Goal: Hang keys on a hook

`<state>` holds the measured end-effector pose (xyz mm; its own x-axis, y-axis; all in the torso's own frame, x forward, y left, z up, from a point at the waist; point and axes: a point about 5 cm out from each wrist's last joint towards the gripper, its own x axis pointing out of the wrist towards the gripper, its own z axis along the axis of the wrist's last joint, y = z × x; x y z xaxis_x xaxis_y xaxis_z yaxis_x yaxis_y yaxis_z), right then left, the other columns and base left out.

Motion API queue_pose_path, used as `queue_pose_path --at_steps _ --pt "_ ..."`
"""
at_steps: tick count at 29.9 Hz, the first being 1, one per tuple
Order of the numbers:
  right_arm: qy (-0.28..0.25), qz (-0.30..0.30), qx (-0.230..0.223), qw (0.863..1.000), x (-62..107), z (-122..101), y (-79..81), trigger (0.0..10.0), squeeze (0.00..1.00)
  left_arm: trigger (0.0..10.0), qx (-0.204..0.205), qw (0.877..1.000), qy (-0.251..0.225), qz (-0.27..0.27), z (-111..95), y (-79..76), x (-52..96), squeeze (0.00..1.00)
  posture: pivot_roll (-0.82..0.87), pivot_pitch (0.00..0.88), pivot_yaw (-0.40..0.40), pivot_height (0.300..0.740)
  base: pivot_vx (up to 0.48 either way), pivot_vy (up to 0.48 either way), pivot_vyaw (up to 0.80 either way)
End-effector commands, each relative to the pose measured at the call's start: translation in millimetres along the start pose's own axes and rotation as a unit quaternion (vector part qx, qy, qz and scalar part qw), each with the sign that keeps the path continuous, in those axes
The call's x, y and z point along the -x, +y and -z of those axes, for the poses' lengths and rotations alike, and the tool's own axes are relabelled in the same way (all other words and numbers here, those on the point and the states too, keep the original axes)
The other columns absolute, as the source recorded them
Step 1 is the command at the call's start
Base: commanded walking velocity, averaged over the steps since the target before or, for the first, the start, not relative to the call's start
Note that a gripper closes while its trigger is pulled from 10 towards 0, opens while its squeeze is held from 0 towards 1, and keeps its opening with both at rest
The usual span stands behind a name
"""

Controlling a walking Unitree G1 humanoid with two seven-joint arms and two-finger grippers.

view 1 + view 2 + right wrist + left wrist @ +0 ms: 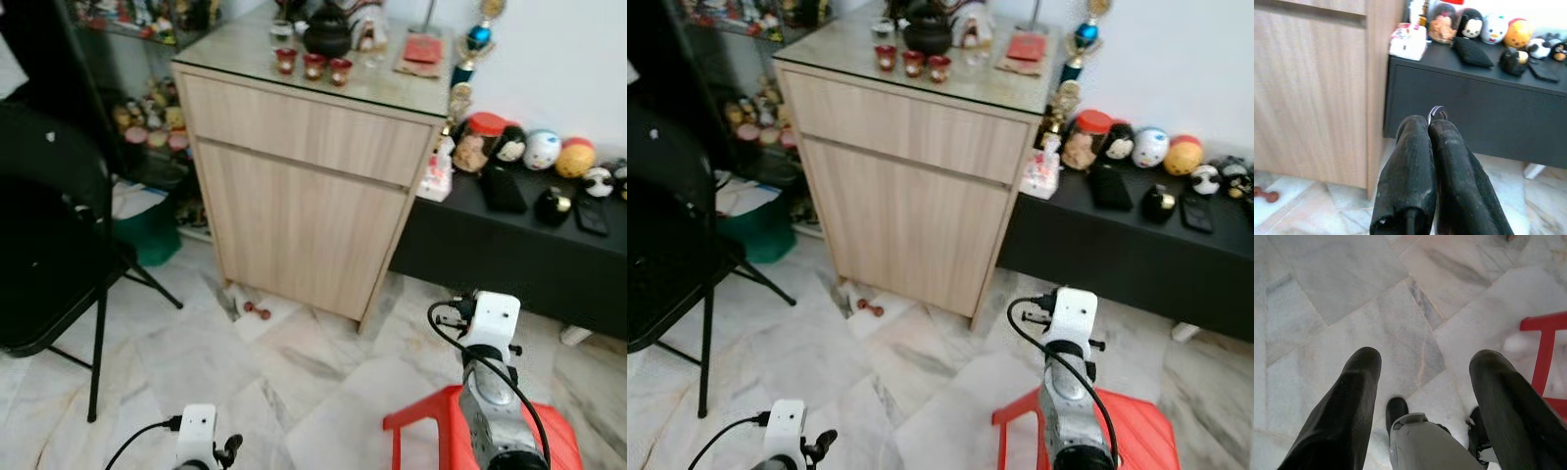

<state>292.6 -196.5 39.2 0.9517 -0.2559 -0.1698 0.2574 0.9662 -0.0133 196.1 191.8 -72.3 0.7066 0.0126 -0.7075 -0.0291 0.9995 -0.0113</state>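
Right wrist view: the right gripper [1436, 122] is pressed together on the keys [1437, 113], held before the black bench [1474, 107]. The left gripper [1422, 364] is spread apart over the marble floor [1352, 293], beside the red stool [1545, 342].

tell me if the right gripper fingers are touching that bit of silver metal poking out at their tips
Touching. In the right wrist view the right gripper has its two black fingers pressed together, and the silver metal piece pokes out from between their tips, pinched there.

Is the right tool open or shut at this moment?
Shut. In the right wrist view the right tool has its two black fingers pressed together, with a small silver metal piece sticking out between their tips.
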Motion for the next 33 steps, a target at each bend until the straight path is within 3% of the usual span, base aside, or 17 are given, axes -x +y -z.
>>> queue_pose_path --at_steps 1,18,26,33 --pt "-0.001 0.006 -0.001 1.000 -0.2 0 -3.1 10.0 0.00 10.0 0.005 1.000 0.015 0.001 7 -2.7 1.3 0.00 0.06 0.000 -0.116 0.740 0.000 0.000 0.00" --pt "-0.012 0.028 -0.010 0.999 -3.7 -4 -5.5 10.0 0.00 10.0 0.006 1.000 0.018 0.001 8 -0.8 1.7 0.00 0.06 0.000 -0.095 0.740 0.000 0.000 0.00" --pt "-0.020 0.041 -0.029 0.999 -5.4 -6 -3.8 10.0 0.00 10.0 -0.001 1.000 0.018 0.003 7 1.6 1.5 0.00 0.07 0.000 -0.064 0.740 -0.243 0.000 0.00" --pt "-0.028 0.051 -0.048 0.997 -3.7 -5 1.9 10.0 0.00 10.0 -0.004 1.000 0.022 -0.005 9 13.1 4.0 0.00 0.05 0.000 -0.012 0.740 -0.242 0.000 0.00"
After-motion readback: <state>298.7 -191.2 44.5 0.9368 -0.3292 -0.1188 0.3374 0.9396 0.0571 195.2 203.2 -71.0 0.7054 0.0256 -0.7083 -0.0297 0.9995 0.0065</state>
